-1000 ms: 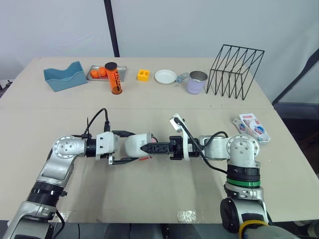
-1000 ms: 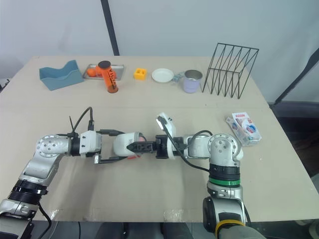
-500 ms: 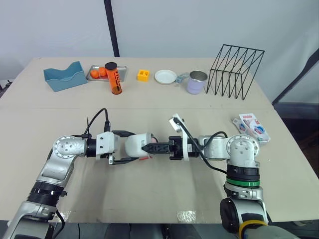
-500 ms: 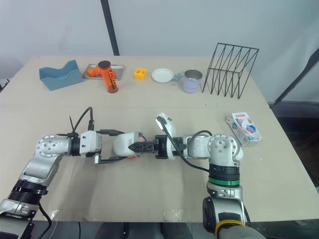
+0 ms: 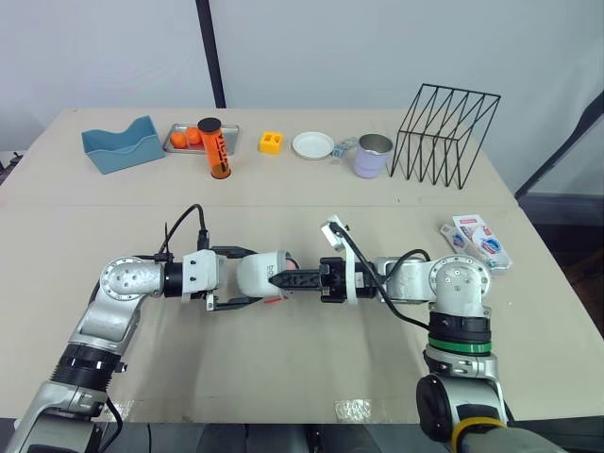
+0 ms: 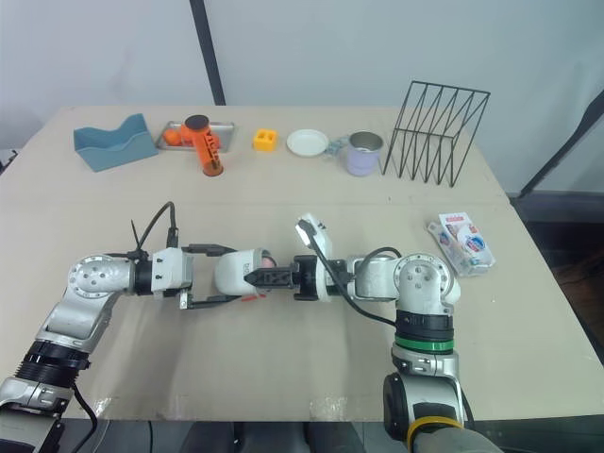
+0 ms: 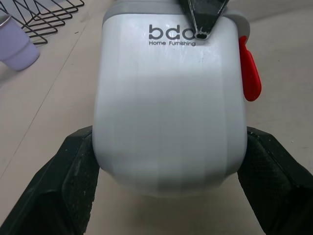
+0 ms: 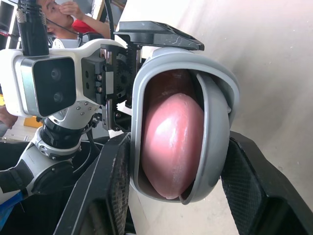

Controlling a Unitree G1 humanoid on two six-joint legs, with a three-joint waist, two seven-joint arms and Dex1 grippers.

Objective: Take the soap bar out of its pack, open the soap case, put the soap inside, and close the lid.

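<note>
Silver-grey arms [image 5: 127,280], looping black cables [image 5: 179,223], green-ringed right forearm [image 5: 460,345].

The white soap case [image 7: 168,107] carries the only print that can be read. On its broad face, near one end, stand the dark letters "bdo", with a smaller line, "Home Furnishing", just beneath. The soap pack [image 5: 477,241] at the right edge of the worktop [image 5: 283,377] bears red and blue printing too small to read.

You have one soap case [image 5: 257,276], one soap bar [image 8: 171,142], one wire rack [image 5: 445,138], one mug [image 5: 373,158], one plate [image 5: 312,145], one yellow block [image 5: 271,142], one orange bottle [image 5: 216,151].
</note>
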